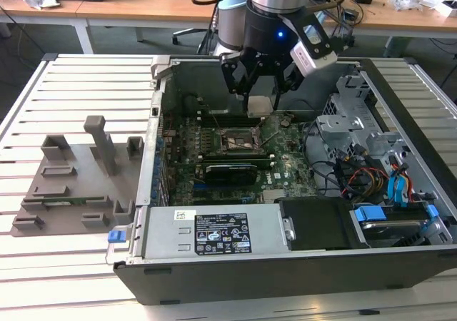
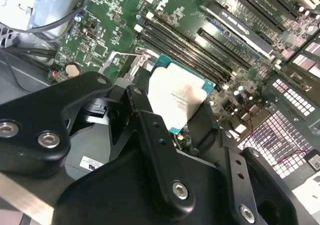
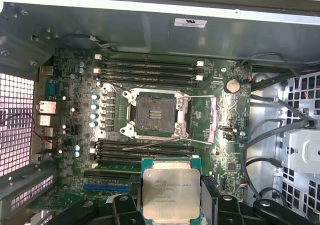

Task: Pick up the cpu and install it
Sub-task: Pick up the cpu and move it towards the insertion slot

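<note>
An open computer case (image 1: 285,278) lies on a slatted white table (image 1: 86,85). Inside the case, a green motherboard (image 1: 285,167) covers the floor toward the exterior view's left and middle, with a long black card (image 1: 232,171) standing in it. A grey power supply (image 1: 214,232) with a white label sits along the case's near wall. Toward the exterior view's right, the case holds a metal drive cage (image 1: 357,121) and red, orange and blue cables (image 1: 357,175). Outside the case, to the exterior view's left, a grey moulded fixture (image 1: 64,185) with upright posts rests on the table. In the first wrist view, a coin battery (image 3: 231,85) sits on the motherboard beside rows of black memory slots (image 3: 150,70).
</note>
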Motion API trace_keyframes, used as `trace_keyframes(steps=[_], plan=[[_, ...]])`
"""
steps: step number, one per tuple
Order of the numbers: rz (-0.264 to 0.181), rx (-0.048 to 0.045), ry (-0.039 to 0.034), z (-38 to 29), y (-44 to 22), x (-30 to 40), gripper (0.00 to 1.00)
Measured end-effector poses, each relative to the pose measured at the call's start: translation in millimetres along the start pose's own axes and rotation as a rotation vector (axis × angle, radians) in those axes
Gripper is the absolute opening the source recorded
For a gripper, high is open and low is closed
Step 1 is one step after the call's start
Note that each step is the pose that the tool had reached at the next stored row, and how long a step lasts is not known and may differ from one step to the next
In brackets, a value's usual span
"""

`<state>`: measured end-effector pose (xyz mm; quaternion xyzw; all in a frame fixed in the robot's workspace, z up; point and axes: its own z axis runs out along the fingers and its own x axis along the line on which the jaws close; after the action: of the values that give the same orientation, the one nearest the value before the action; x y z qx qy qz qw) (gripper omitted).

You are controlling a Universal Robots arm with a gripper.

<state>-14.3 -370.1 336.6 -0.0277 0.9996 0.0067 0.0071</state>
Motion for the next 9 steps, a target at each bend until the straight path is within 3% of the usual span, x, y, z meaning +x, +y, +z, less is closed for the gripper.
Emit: trace_keyframes(steps=[9], plan=[[0.000, -0.0001, -0.0001, 13.5, 15.7, 3.5, 0.55]])
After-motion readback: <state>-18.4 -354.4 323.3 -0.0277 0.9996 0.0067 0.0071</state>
